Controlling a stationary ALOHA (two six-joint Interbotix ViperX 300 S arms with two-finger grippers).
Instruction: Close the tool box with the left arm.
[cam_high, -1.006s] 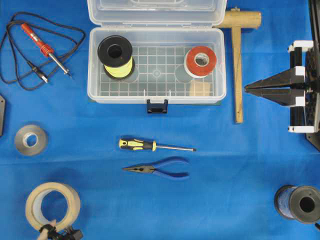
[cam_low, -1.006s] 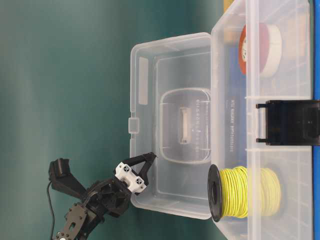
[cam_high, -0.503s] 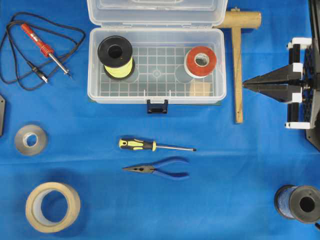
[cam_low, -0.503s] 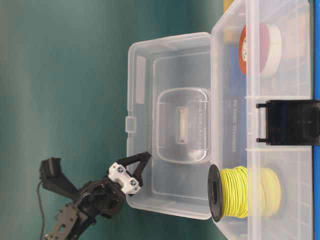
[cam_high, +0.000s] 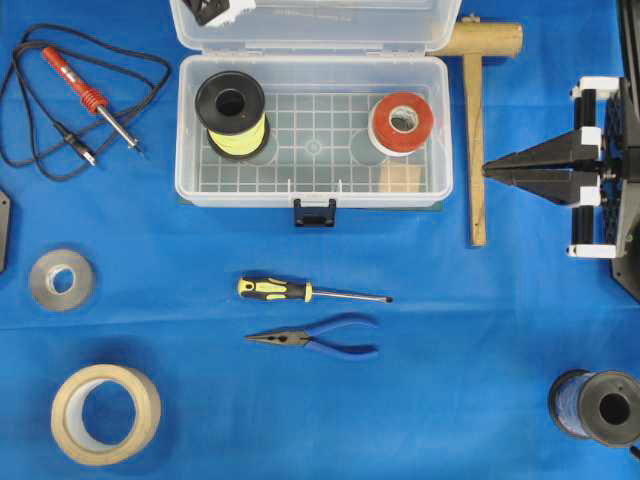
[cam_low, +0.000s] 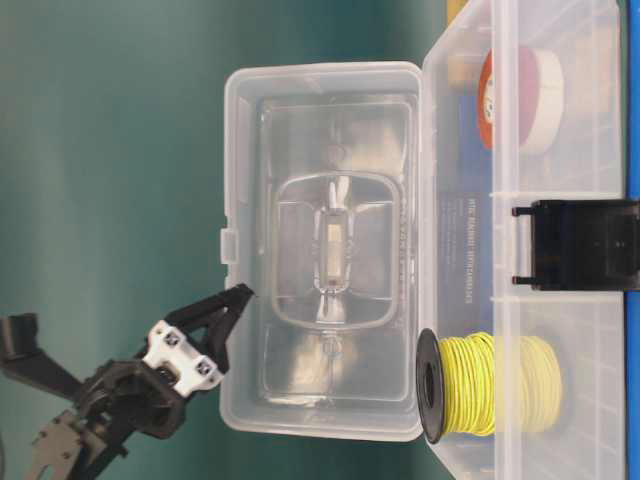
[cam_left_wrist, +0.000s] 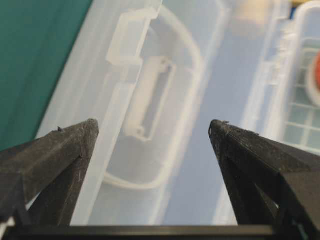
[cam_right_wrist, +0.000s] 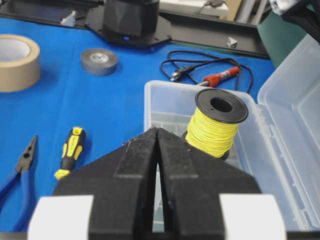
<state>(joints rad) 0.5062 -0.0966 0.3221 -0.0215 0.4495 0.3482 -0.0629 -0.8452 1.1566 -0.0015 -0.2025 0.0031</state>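
Now the spread left gripper (cam_low: 236, 305) has tipped the tool box (cam_low: 520, 250) lid (cam_low: 320, 250) more upright

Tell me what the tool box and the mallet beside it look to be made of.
The tool box looks like clear, glossy plastic: the grid floor, spools and blue cloth show through its walls and raised lid, and its front latch looks like opaque black plastic. The mallet looks like bare, matte wood, pale tan on both handle and head; the grain is too fine to make out.
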